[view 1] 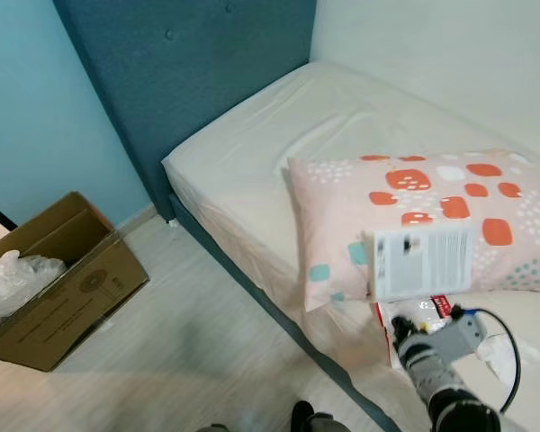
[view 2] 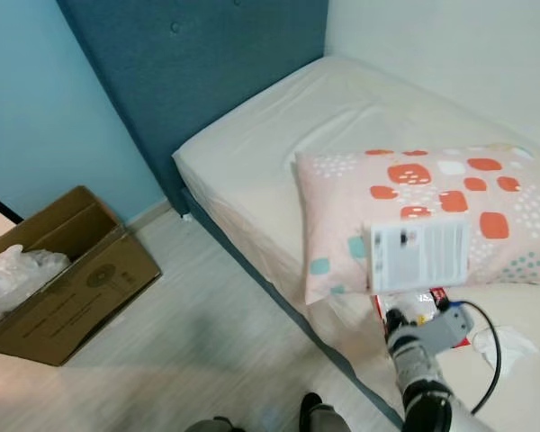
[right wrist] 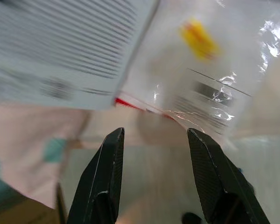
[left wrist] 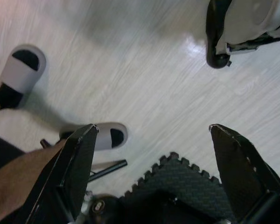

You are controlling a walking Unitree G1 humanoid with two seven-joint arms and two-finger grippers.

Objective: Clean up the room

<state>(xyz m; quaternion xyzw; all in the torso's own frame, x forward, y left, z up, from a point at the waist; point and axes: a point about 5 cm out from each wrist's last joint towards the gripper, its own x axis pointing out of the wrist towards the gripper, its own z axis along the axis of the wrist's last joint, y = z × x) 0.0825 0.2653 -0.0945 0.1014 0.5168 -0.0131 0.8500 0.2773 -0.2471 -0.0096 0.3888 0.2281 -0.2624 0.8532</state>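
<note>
A flat white item with printed text leans against the patterned pillow (view 1: 450,193) on the bed; a red-edged clear plastic packet lies on the sheet in front of it. My right gripper (right wrist: 155,135) is raised at the bed's near edge, open, its fingertips just short of the packet (right wrist: 196,70) with nothing between them. Beside my leg, my left gripper (left wrist: 154,128) hangs open over the floor. On the floor at the left stands an open cardboard box (view 1: 67,297) with crumpled plastic bags (view 1: 9,279) inside.
The bed (view 1: 279,153) has a white sheet and a blue headboard (view 1: 189,81). A crumpled white tissue (view 1: 499,351) lies right of my wrist. A person's slippered feet (left wrist: 23,65) stand close behind me, beside a dark foam mat (left wrist: 177,179). Pale wood floor (view 1: 180,351) lies between box and bed.
</note>
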